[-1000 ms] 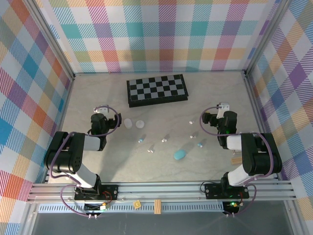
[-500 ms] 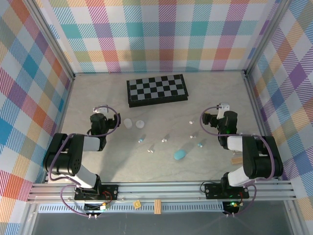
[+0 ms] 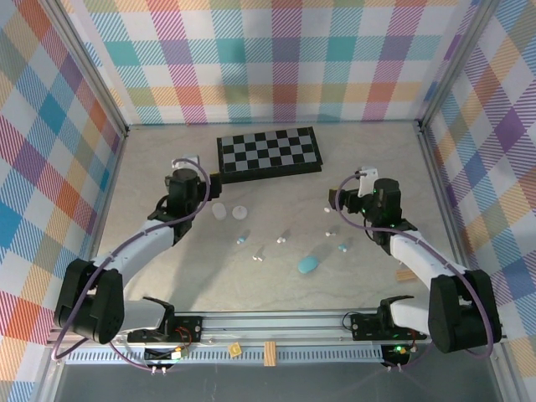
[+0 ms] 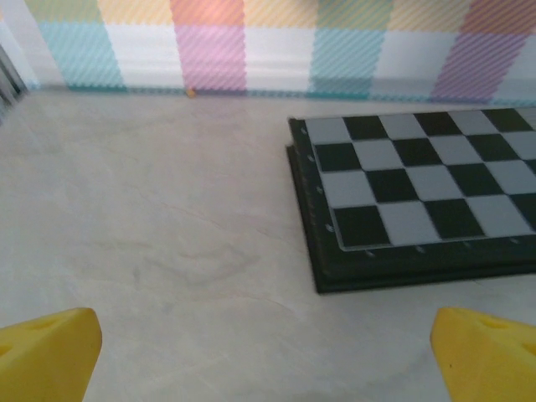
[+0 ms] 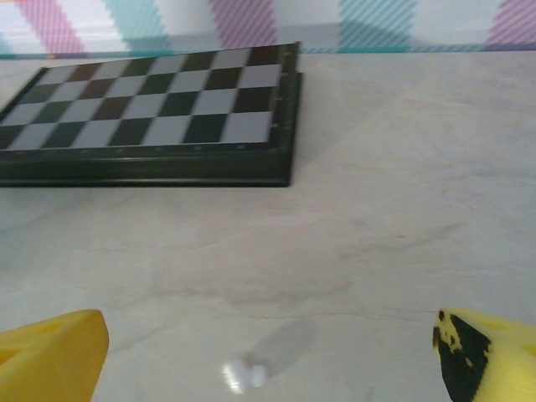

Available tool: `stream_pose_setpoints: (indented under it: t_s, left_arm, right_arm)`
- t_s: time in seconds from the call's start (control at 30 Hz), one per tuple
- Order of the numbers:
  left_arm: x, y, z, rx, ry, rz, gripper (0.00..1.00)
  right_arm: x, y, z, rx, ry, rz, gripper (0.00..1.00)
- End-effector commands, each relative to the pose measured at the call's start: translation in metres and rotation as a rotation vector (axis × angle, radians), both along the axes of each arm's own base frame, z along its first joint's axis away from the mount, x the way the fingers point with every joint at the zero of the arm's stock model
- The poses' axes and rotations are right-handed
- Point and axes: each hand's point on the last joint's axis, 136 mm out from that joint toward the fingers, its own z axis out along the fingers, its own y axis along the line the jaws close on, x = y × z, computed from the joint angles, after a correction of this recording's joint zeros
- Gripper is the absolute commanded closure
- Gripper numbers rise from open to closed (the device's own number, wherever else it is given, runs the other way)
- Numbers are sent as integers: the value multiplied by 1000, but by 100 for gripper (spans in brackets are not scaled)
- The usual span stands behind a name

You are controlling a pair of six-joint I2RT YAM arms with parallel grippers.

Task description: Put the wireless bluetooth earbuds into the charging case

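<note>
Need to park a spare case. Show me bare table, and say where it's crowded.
Bare: the table between the left wall and the chessboard; also between chessboard and right wall. Crowded: the middle, where earbuds, white cases and blue case lie.

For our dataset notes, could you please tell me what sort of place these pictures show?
Most likely a lab robot test cell: a tabletop boxed in by plaid walls on an aluminium frame, with a left arm and right arm bolted at its near edge, and a chessboard on it.
</note>
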Motion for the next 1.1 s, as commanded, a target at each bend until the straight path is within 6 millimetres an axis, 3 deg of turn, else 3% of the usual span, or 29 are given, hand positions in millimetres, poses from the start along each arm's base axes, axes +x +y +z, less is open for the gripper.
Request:
stream_pose_setpoints:
  t_s: [0.0,0.23,0.4,0.6,0.7,0.87,1.07]
  left_arm:
    - [-22,-5,-29,-44,207,87,0]
    - [-37,-34,-47,-47,309,217,0]
    - [-41,-34,-68,-67,389,359,0]
    - [-34,-46,-98,-37,475,351,1]
    - [-31,-51,-112,-23,518,348,5]
    - [-29,-55,-130,-21,546,353,20]
    - [-28,-58,-140,-22,564,350,30]
  right_arm:
    - [-15,31,10,48,39,102,1]
    - [-31,71,13,51,47,232,1]
    - [-32,80,8,51,59,259,1]
    - [-32,84,1,51,71,273,1]
    - [-33,86,-2,50,80,284,1]
    - [-33,89,-6,48,88,297,1]
    - [-33,89,-8,38,87,300,1]
